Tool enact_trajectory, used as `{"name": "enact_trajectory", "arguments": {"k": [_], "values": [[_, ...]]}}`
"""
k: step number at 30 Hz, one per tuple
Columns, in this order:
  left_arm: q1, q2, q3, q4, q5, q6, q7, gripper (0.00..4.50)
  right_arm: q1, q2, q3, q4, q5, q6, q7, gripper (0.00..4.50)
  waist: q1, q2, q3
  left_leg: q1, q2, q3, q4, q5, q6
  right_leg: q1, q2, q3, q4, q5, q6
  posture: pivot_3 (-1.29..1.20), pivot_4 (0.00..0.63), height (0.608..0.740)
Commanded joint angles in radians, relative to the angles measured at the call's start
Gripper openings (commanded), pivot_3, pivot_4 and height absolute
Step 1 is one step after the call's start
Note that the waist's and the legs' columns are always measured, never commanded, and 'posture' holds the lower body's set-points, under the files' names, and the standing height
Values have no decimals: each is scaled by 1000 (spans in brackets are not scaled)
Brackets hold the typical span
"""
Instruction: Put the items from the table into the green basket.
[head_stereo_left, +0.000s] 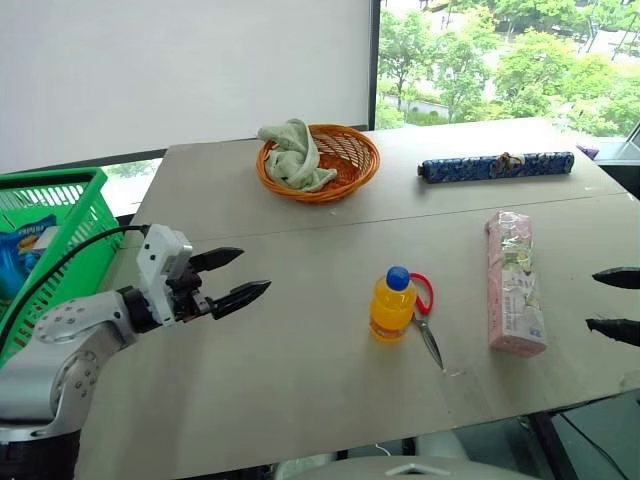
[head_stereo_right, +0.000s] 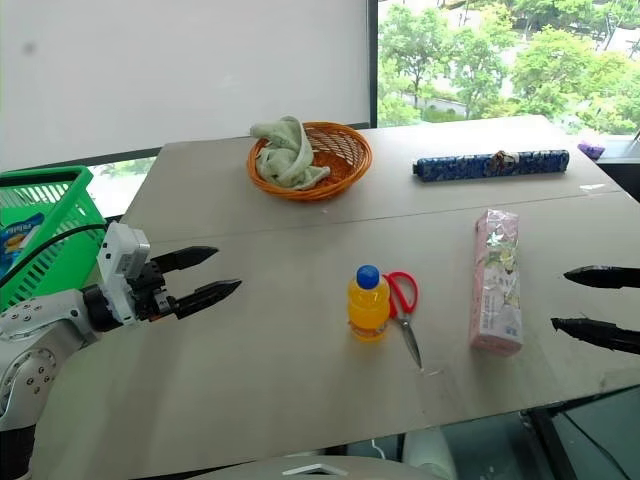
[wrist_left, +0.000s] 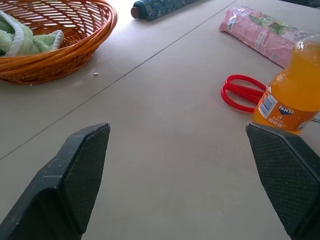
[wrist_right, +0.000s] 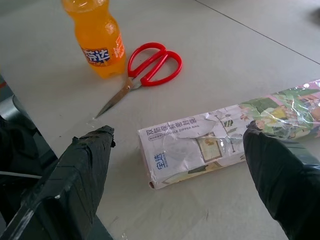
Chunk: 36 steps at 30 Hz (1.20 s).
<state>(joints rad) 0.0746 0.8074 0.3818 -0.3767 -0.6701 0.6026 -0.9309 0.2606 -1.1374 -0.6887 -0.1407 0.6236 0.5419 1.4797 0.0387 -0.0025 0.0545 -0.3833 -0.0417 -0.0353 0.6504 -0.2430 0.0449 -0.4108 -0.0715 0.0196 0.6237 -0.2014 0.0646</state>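
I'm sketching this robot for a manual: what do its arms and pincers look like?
The left arm is silver-grey metal with round bolted joints, a white wrist block and a black cable. Each pincer, left pincer and right pincer, has two pointed black fingers with textured pads.

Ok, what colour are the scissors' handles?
Red; the scissors show best in the right wrist view.

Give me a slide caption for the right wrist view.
Open right gripper hovers over the pink packet, beside the scissors and orange bottle.
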Motion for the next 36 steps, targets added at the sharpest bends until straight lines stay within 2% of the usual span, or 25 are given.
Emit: {"name": "enact_trajectory", "arguments": {"k": [1,8,11,18,26,36], "values": [[-31,12,-11,-19,-23,11,-6,4500,-14,27,-81,-33,37,4,-15,4422,0,0,0,0,0,0,0,0,0,0,0,0,0,0,0,11,0,740],[-58,-33,-61,-95,-56,4,16,4500,-48,83,-127,-98,121,25,-61,4422,-2,-1,0,0,1,1,0,0,0,0,1,0,0,0,0,2,0,740],[-16,-13,-104,-188,-108,48,-29,4500,-96,74,-122,-244,282,115,-97,4422,-11,0,-1,1,1,2,0,0,0,0,1,2,1,1,-1,-15,0,740],[58,15,-194,-214,-26,-43,-116,4500,-47,107,-82,-423,343,132,-105,4422,-23,-4,1,1,2,2,0,0,0,0,2,1,1,0,-1,-22,18,740],[-123,-19,-407,-59,116,-168,-215,4500,-75,99,1,-450,355,121,-113,4422,-24,-7,4,2,4,4,3,-1,-1,0,1,2,1,0,-1,-20,29,740],[-328,-120,-587,30,189,-68,-159,4500,-47,89,-4,-493,350,123,-94,4422,-26,-11,9,1,6,3,2,0,4,0,4,1,1,1,-1,-81,40,740]]}}
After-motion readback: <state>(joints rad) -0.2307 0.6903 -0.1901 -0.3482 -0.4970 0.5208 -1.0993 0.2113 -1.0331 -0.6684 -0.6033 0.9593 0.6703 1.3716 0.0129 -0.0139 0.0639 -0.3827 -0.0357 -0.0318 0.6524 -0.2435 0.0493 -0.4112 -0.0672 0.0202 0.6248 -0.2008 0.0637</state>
